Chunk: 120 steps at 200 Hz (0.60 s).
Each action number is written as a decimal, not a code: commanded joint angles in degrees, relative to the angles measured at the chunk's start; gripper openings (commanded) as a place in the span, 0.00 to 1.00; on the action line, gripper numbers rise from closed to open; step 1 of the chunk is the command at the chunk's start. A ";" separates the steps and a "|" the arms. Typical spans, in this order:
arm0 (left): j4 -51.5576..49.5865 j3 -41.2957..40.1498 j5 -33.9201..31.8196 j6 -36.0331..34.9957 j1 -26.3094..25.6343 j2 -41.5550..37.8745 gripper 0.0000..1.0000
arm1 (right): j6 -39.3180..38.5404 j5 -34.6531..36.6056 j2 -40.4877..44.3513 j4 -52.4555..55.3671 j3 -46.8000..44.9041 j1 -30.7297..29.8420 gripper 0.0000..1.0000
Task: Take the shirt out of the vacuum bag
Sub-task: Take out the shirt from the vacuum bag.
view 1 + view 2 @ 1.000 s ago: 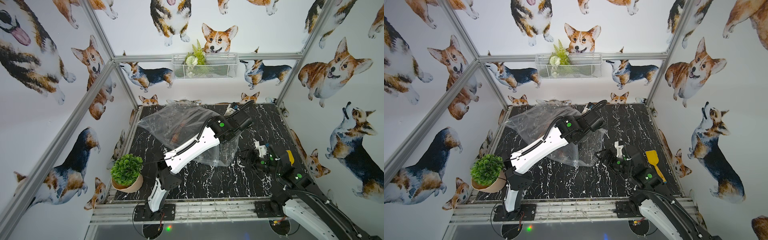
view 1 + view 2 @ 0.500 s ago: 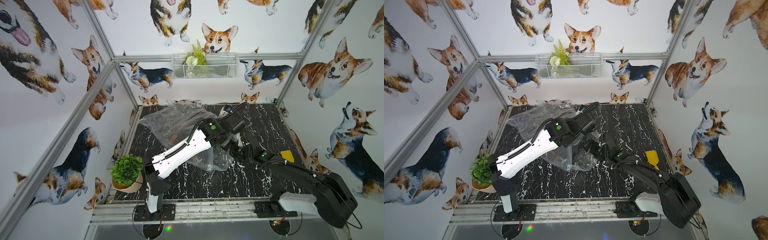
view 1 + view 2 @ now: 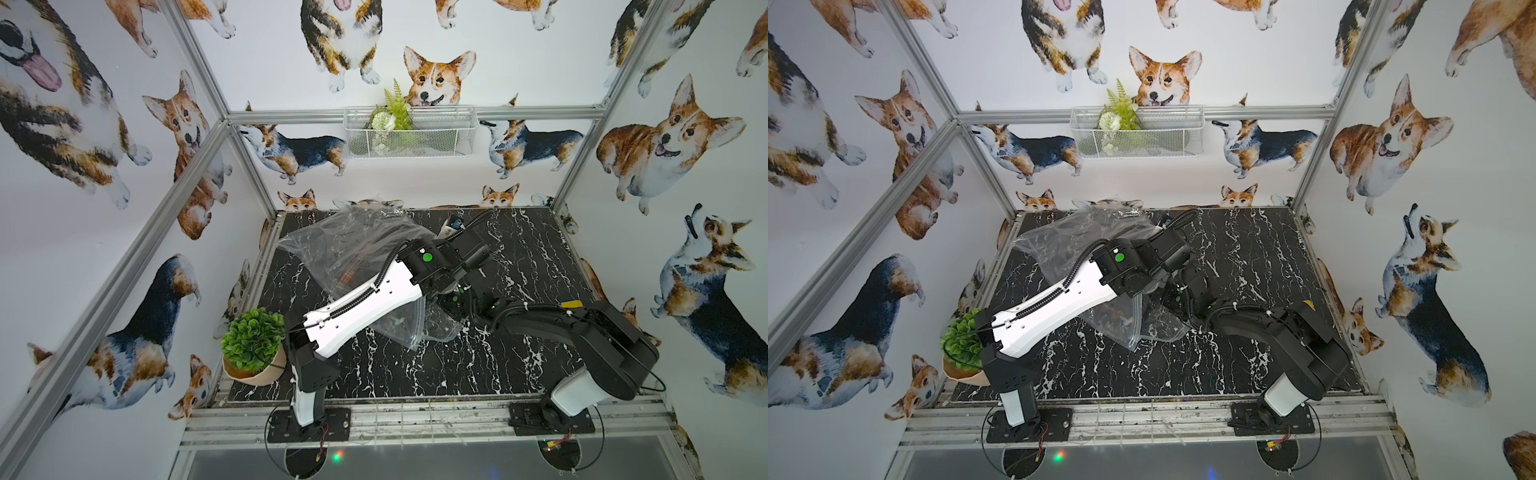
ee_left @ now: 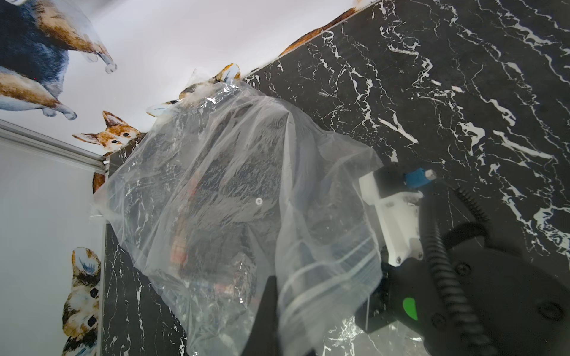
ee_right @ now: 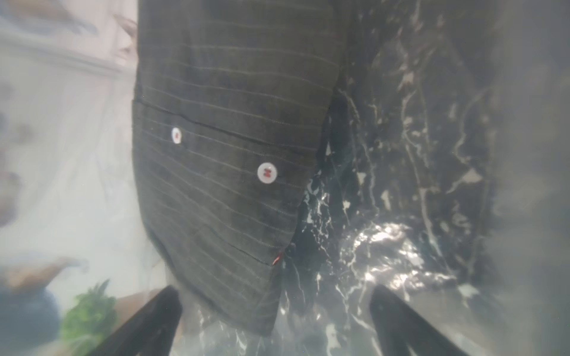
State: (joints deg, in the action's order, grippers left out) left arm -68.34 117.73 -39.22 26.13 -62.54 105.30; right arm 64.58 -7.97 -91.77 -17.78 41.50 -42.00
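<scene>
Standing nearest, at the front left corner of the table (image 3: 415,374), a potted plant (image 3: 253,340) is sitting just beside the base of the left arm (image 3: 357,307). Farther in, near the table's middle, the vacuum bag (image 3: 353,241) (image 3: 1067,237) is hanging with its zip-seal mouth toward the front, the banded edge drooping down to the dark marble top in both top views. The right pincer (image 5: 276,289) is sitting inside that mouth with its jaws spread wide and grasping nothing. Its wrist view is looking through hazy plastic, with the lower edge of the shirt (image 5: 231,138) hanging just ahead of the two black fingers (image 5: 148,323). The left pincer (image 4: 271,283) is clenched on the upper layer of plastic beside the zip bands, holding it raised. The bag is showing as a large, clear, crinkled sack, billowed rather than flat and catching white glints. It is stretching from the middle toward the table's far left corner and ending right by the back wall. Inside it the shirt is lying, dark charcoal with thin pale stripes and white buttons stitched in red. Farthest off, a white wire basket (image 3: 409,133) holding greenery is hanging on the back wall.
</scene>
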 commanded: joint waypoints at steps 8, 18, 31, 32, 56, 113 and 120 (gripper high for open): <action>1.46 -2.40 -0.06 1.64 0.02 -2.05 0.00 | 3.96 -0.09 -3.42 -6.02 2.17 -0.11 1.00; 1.69 -3.18 -0.05 1.73 0.00 -2.44 0.00 | 3.81 0.23 -3.97 -6.13 3.03 -0.11 1.00; 2.15 -4.35 0.12 1.73 0.03 -2.81 0.00 | 3.21 0.45 -4.67 -5.96 4.50 -0.10 1.00; 2.15 -4.44 0.16 1.73 0.04 -2.86 0.00 | 3.20 0.43 -4.79 -5.96 4.62 -0.10 1.00; 3.06 -6.19 0.87 2.01 0.05 -3.25 0.00 | 2.84 -0.28 -6.88 -5.32 8.13 -0.10 1.00; 3.39 -8.37 0.91 2.62 -0.16 -4.21 0.00 | 3.36 0.06 -11.64 -7.41 9.77 -0.02 1.00; 3.47 -8.70 0.99 2.75 -0.14 -4.44 0.00 | 3.45 0.18 -11.84 -7.37 9.75 -0.01 1.00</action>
State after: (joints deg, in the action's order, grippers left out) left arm -65.01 109.73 -38.13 27.40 -62.59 101.84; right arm 64.79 -8.19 -102.59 -22.59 50.96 -42.00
